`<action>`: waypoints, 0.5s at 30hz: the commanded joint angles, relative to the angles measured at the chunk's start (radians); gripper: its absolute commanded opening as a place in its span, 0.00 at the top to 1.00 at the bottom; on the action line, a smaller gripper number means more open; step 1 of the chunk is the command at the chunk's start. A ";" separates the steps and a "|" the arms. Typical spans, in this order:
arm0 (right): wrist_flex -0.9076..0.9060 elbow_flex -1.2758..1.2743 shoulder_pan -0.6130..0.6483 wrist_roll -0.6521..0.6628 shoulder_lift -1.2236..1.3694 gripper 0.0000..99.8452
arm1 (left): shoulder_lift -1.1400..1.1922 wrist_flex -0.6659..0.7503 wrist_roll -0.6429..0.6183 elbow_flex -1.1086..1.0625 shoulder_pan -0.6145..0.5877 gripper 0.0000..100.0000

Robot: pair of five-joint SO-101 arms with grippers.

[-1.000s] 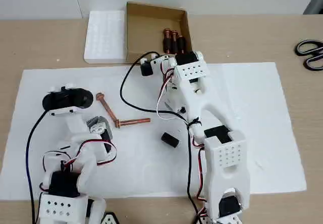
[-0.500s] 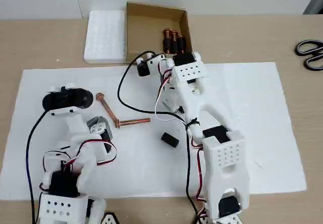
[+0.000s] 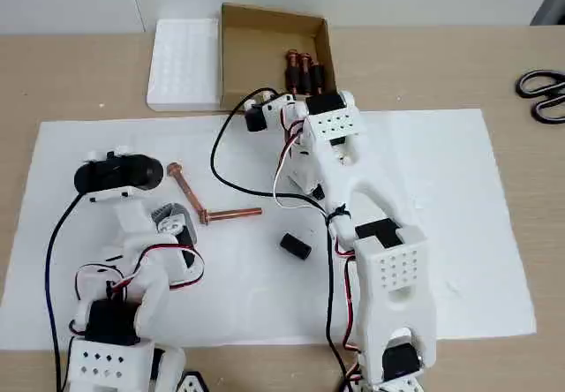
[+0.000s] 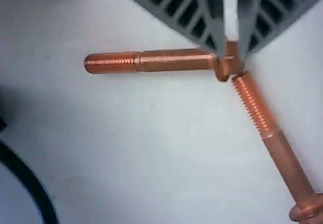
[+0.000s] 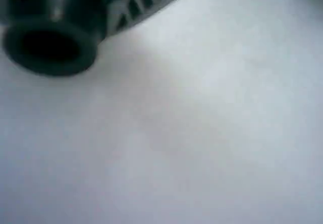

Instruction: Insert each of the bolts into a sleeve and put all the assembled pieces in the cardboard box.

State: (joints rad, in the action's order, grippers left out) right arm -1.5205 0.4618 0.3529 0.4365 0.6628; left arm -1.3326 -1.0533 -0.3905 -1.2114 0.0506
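Two copper bolts lie on the white paper in a V. My left gripper (image 4: pixel 230 57) is shut on the head of one bolt (image 4: pixel 171 61), low over the paper. The threaded tip of the other bolt (image 4: pixel 272 133) almost touches that head. From above, the left gripper (image 3: pixel 179 221) sits just left of the held bolt (image 3: pixel 234 214), and the second bolt (image 3: pixel 186 189) slants up to the left. My right gripper (image 5: pixel 58 22) is shut on a black sleeve (image 5: pixel 50 46), its bore showing, just over the paper. A loose sleeve (image 3: pixel 296 245) lies mid-paper. The cardboard box (image 3: pixel 256 52) holds three assembled pieces (image 3: pixel 304 72).
A white foam block (image 3: pixel 183 64) stands left of the box. Scissors (image 3: pixel 543 94) lie at the far right on the wooden table (image 3: pixel 441 65). The right arm (image 3: pixel 331 131) stretches over the paper's middle, trailing a black cable (image 3: pixel 225 176) close to the bolts.
The right arm's wrist swayed slightly to the left and came back. The left arm, bolts and loose sleeve stayed where they were.
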 commanded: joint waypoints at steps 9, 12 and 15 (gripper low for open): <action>-0.062 0.011 0.007 -0.034 -0.308 1.00 | 0.000 0.002 0.003 0.008 0.006 0.99; -0.122 0.011 0.001 -0.081 -0.389 1.00 | 0.000 0.015 0.003 0.019 0.002 0.99; -0.188 0.005 -0.027 -0.130 -0.455 1.00 | 0.000 0.049 0.002 0.065 0.000 0.99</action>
State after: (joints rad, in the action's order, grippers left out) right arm -1.6556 0.4557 0.3544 0.3445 0.3191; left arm -1.3326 -1.0441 -0.3905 -1.2098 0.0506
